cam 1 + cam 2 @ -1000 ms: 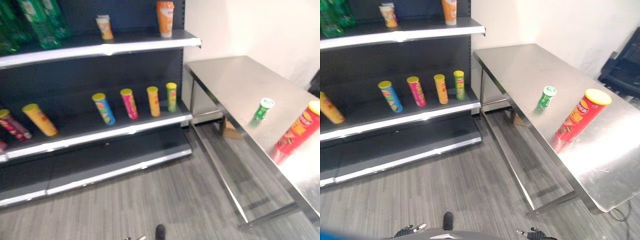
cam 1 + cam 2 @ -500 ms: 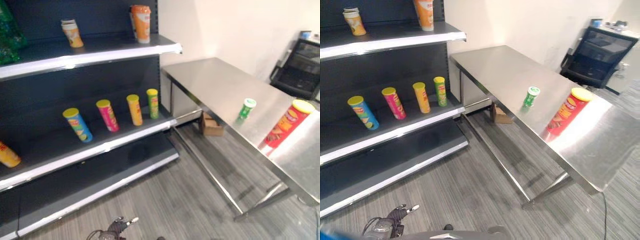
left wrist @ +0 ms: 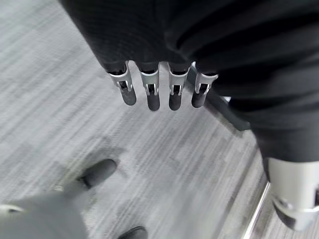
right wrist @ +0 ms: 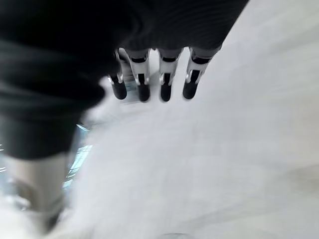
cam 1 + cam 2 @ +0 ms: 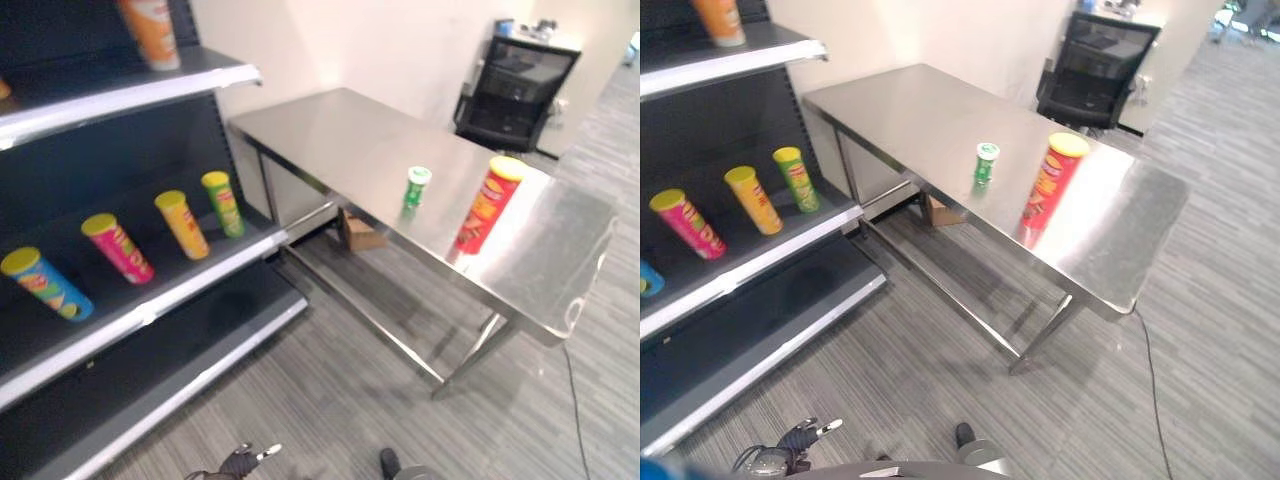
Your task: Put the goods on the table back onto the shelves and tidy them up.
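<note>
Goods on the counter, both hands empty

Fingers (image 3: 148, 89) of the left hand (image 3: 149, 40) hang straight and relaxed over the grey striped floor (image 3: 60, 99), grasping nothing; the thumb (image 3: 291, 199) stands apart from them. In the left eye view this hand (image 5: 240, 462) shows low at the bottom edge, above the floor and well short of everything else. The right hand (image 4: 164, 30) likewise has its fingers (image 4: 166, 79) extended and loose, holding nothing, over a pale blurred surface that I cannot identify.

Well away from both hands, a steel counter (image 5: 330, 130) stands against the wall. Two goods stand upright on it: a tall red can with a yellow lid (image 5: 484, 204) and, just beside it toward the shelves, a small green can with a white lid (image 5: 415, 187). The two are near each other but not touching.

A dark shelf unit (image 5: 150, 300) stands on the left-hand side. Its middle shelf carries a row of tall cans standing upright: blue (image 5: 44, 284), pink (image 5: 117, 248), orange-yellow (image 5: 181, 224) and green (image 5: 222, 203), each with a yellow lid, spaced apart. An orange container (image 5: 150, 33) stands on the upper shelf.

A small cardboard box (image 5: 358, 231) lies on the floor under the counter, and a black chair (image 5: 1098, 65) stands beyond the counter's far end.
</note>
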Available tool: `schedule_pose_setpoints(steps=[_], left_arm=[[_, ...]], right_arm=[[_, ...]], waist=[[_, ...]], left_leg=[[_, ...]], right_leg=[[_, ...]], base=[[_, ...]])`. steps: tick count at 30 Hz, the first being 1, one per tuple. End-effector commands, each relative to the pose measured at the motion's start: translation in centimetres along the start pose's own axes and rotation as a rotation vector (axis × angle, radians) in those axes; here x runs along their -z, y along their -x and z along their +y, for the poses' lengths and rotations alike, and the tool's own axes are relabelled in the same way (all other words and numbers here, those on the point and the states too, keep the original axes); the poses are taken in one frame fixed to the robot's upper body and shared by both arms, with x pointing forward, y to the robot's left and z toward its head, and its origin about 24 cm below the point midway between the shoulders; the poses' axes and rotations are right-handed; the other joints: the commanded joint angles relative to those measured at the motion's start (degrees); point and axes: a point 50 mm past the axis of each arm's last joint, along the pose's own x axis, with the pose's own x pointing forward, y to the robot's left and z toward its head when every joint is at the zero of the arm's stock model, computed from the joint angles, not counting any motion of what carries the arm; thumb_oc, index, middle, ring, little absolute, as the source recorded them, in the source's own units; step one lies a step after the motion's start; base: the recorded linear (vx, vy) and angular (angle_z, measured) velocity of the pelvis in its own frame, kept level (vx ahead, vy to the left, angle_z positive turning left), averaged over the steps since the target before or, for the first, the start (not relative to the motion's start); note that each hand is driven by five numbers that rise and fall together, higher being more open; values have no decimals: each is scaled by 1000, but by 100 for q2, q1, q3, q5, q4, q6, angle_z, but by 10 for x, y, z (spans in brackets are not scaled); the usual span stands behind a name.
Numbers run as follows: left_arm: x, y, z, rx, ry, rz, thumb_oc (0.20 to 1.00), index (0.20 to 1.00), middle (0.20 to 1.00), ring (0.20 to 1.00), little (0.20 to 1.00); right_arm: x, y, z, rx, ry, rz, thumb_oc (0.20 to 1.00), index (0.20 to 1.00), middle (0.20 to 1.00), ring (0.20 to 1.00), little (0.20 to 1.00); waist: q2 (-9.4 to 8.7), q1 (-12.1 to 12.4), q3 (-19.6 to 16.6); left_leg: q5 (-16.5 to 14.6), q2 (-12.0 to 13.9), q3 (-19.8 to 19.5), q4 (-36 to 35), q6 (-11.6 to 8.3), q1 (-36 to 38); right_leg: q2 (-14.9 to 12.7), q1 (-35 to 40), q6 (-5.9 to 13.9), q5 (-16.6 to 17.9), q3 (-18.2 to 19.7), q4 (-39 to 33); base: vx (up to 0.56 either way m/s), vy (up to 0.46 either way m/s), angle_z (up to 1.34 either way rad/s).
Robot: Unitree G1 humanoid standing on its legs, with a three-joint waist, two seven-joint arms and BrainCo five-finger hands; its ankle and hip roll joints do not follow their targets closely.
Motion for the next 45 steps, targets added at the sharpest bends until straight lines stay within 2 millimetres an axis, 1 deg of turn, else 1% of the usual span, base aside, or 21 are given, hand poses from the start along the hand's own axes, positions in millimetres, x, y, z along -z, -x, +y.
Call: schedule_pose_setpoints(steps=[1,2,3,4,5,6,7,8,9,12,15,16,17,18,19,22,29,35,39,42,45], left_arm=[[-2,-1,6,-14,-40,0,1000,1000,1000,1000,1000],[-2,-1,6,-15,-38,1,1000,1000,1000,1000,1000],[-1,0,5,-8,-53,2,1000,1000,1000,1000,1000],[-3,0,4,9,-74,-5,1000,1000,1000,1000,1000],[-2,0,4,7,-70,-5,1000,1000,1000,1000,1000],[-1,0,3,14,-69,-3,1000,1000,1000,1000,1000],[-1,0,2,19,-66,-7,1000,1000,1000,1000,1000],[-1,0,2,18,-62,-7,1000,1000,1000,1000,1000],[-1,0,1,24,-67,-9,1000,1000,1000,1000,1000],[0,1,-3,34,-62,-8,1000,1000,1000,1000,1000],[4,1,-5,38,-58,7,1000,1000,1000,1000,1000],[8,2,-6,40,-58,22,1000,1000,1000,1000,1000],[8,2,-6,40,-57,22,1000,1000,1000,1000,1000],[11,3,-7,41,-54,34,1000,1000,1000,1000,1000],[11,3,-7,41,-53,34,1000,1000,1000,1000,1000],[15,3,-7,39,-40,45,1000,1000,1000,1000,1000],[16,4,-11,47,-22,44,1000,1000,1000,1000,1000],[16,4,-15,59,-22,39,1000,1000,1000,1000,1000],[17,4,-15,56,-21,43,1000,1000,1000,1000,1000],[17,4,-14,51,-24,40,1000,1000,1000,1000,1000],[17,4,-14,50,-21,40,1000,1000,1000,1000,1000]], right_arm=[[-96,-17,18,13,52,-401,1000,1000,1000,1000,1000],[-96,-18,19,12,53,-403,1000,1000,1000,1000,1000],[-117,-19,24,2,39,-473,1000,1000,1000,1000,1000],[-155,-17,42,-73,48,-597,1000,1000,1000,1000,1000],[-156,-18,43,-77,48,-600,1000,1000,1000,1000,1000],[-176,-14,53,-137,56,-667,1000,1000,1000,1000,1000],[-184,-13,60,-163,68,-691,1000,1000,1000,1000,1000],[-185,-13,61,-166,68,-693,1000,1000,1000,1000,1000],[-193,-13,65,-184,91,-714,1000,1000,1000,1000,1000],[-208,-13,82,-237,128,-741,1000,1000,1000,1000,1000],[-216,-14,96,-286,117,-739,1000,1000,1000,1000,1000],[-222,-14,107,-327,105,-744,1000,1000,1000,1000,1000],[-222,-14,108,-328,105,-745,1000,1000,1000,1000,1000],[-228,-11,115,-364,107,-760,1000,1000,1000,1000,1000],[-229,-11,116,-365,107,-761,1000,1000,1000,1000,1000],[-234,-9,129,-428,130,-762,1000,1000,1000,1000,1000],[-228,-10,149,-507,214,-715,1000,1000,1000,1000,1000],[-222,-15,165,-507,366,-681,1000,1000,1000,1000,1000],[-224,-17,169,-489,381,-673,1000,1000,1000,1000,1000],[-227,-20,170,-455,426,-666,1000,1000,1000,1000,1000],[-228,-22,169,-431,423,-663,1000,1000,1000,1000,1000]], waist=[[26,433,-237],[31,417,-231],[31,483,-251],[14,665,-303],[17,635,-296],[2,750,-335],[-4,787,-339],[-2,759,-337],[-11,836,-342],[-24,929,-348],[-27,1002,-342],[-31,1042,-340],[-30,1037,-340],[-37,1095,-334],[-34,1081,-332],[-39,1162,-310],[-37,1221,-270],[-30,1280,-237],[-24,1296,-231],[-26,1317,-218],[-18,1323,-213]], left_leg=[[-678,153,-168,70,-298,393],[-682,157,-171,70,-300,402],[-681,184,-191,70,-316,424],[-669,253,-250,70,-373,480],[-671,255,-257,70,-375,487],[-655,312,-291,70,-422,510],[-644,336,-312,70,-444,515],[-644,338,-320,70,-445,518],[-627,365,-345,70,-475,516],[-581,452,-434,70,-547,523],[-536,531,-523,70,-614,526],[-500,564,-597,70,-654,521],[-499,564,-599,70,-654,521],[-475,583,-651,70,-679,521],[-475,583,-656,70,-680,522],[-407,620,-742,70,-727,493],[-326,672,-821,70,-795,431],[-277,711,-892,70,-837,379],[-267,724,-902,70,-839,374],[-258,735,-917,70,-847,355],[-254,736,-935,70,-853,337]], right_leg=[[-1,-486,150,146,-16,133],[3,-476,148,141,-20,134],[5,-416,128,103,-69,136],[38,-280,72,-10,-169,137],[39,-270,71,-13,-176,137],[62,-186,32,-94,-245,131],[73,-147,14,-127,-285,129],[74,-140,13,-129,-293,129],[84,-110,-5,-171,-343,133],[111,-5,-66,-276,-483,151],[131,80,-119,-379,-629,198],[141,147,-154,-436,-712,223],[141,148,-154,-437,-713,222],[161,206,-185,-472,-776,215],[161,210,-186,-473,-781,214],[174,271,-222,-525,-920,234],[194,332,-264,-566,-1092,207],[223,371,-301,-604,-1200,200],[230,388,-309,-617,-1213,189],[242,394,-321,-636,-1233,186],[245,402,-326,-645,-1252,185]], base=[[103,-57,2],[85,-65,2],[76,-106,29],[75,-106,40],[91,-136,32],[43,-86,22],[43,-86,27],[21,-61,33],[17,-62,27],[28,-91,36],[26,-97,24],[20,-85,23],[29,-100,18],[15,-43,9],[27,-67,11],[18,-66,14],[-2,-42,8],[0,-33,11],[0,0,0],[0,0,0],[4,-8,2]])
